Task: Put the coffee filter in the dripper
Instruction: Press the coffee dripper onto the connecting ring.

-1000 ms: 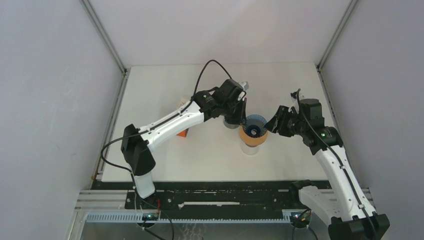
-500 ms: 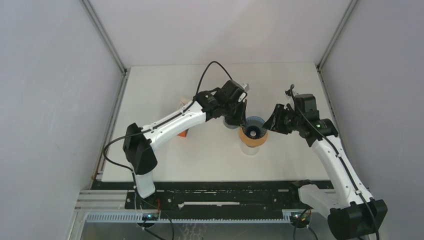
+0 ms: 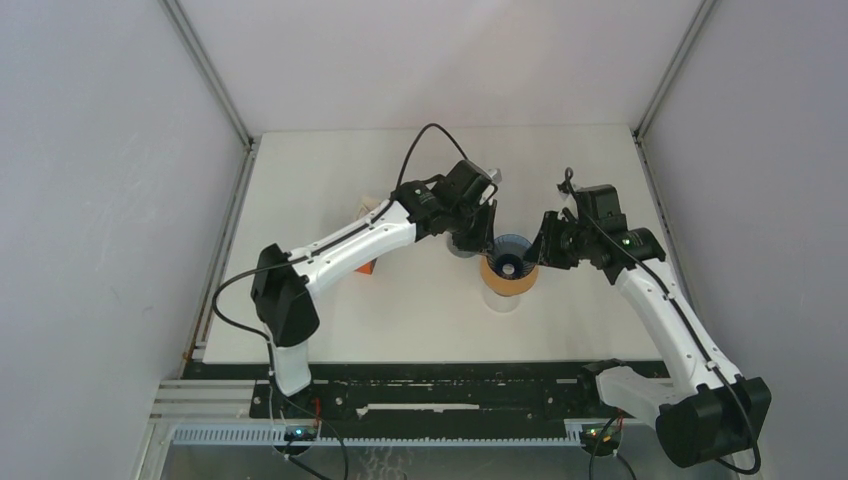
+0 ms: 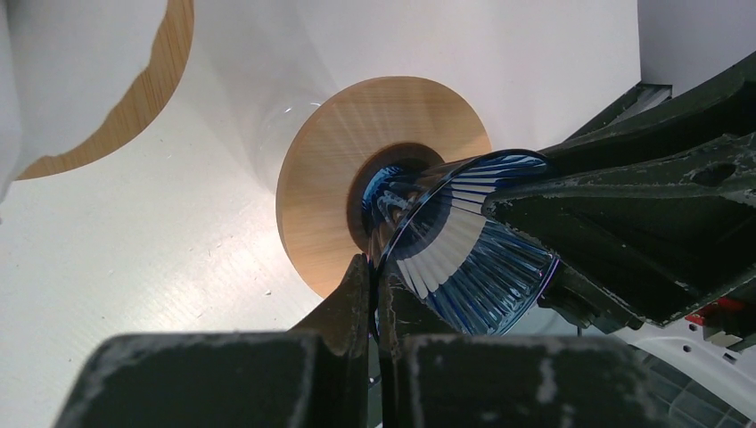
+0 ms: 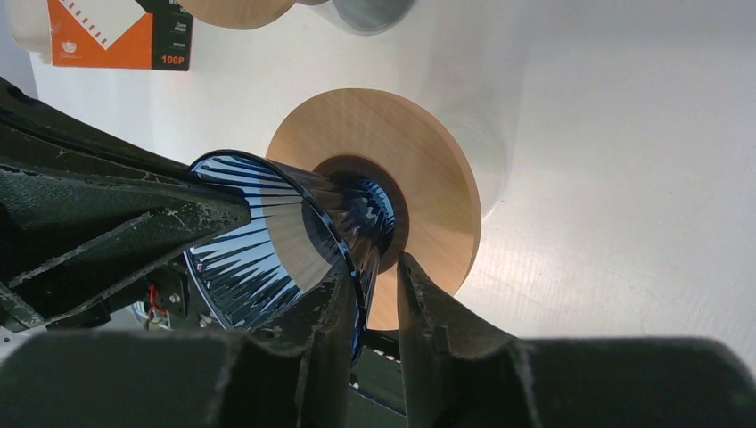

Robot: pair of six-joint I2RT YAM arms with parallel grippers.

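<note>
The dripper (image 3: 510, 257) is a blue ribbed glass cone on a round wooden ring (image 4: 330, 178), standing on a pale cup (image 3: 503, 298) mid-table. My left gripper (image 3: 486, 236) is shut on the cone's left rim; the glass wall is pinched between its fingers (image 4: 373, 267). My right gripper (image 3: 545, 248) straddles the opposite rim of the dripper (image 5: 267, 241). Its jaws (image 5: 374, 267) are open: the glass lies against the inner finger and a gap stays before the outer finger. What looks like a white paper filter lies on another wooden disc.
An orange filter box (image 5: 116, 36) lies to the left, partly under the left arm (image 3: 366, 266). A grey cup (image 3: 462, 248) stands just left of the dripper. Another wooden disc (image 4: 134, 98) sits nearby. Metal posts and grey walls border the table.
The right arm has stayed close to the dripper, and its jaws have narrowed around the rim. The left gripper has kept its hold on the other side.
</note>
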